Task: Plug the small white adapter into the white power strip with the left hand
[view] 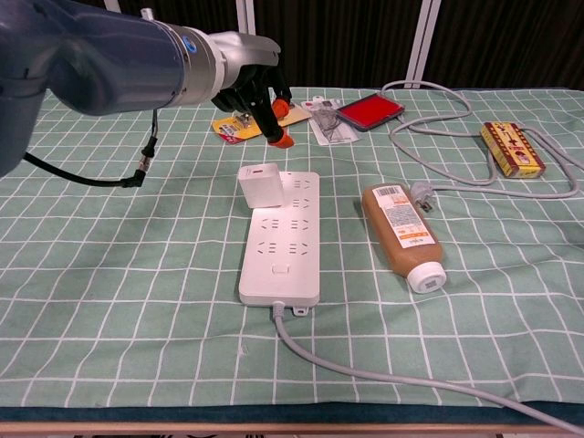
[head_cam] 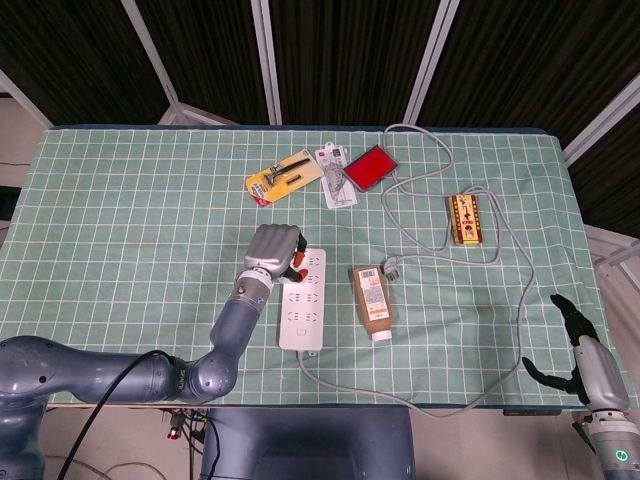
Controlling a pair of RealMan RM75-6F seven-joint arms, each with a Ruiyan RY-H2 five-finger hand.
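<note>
Seated upright in the far-left corner of the white power strip [view: 280, 239]: small white adapter [view: 258, 186]. Above and just behind it, apart: left hand [view: 254, 84], released, grasping nothing.

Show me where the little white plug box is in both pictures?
Head view: the small white adapter is not visible; the left hand covers that far end of the white power strip.
Chest view: the small white adapter stands on the strip's far left corner, the hand raised above it.
Shared landmark: the brown bottle lying right of the strip.
</note>
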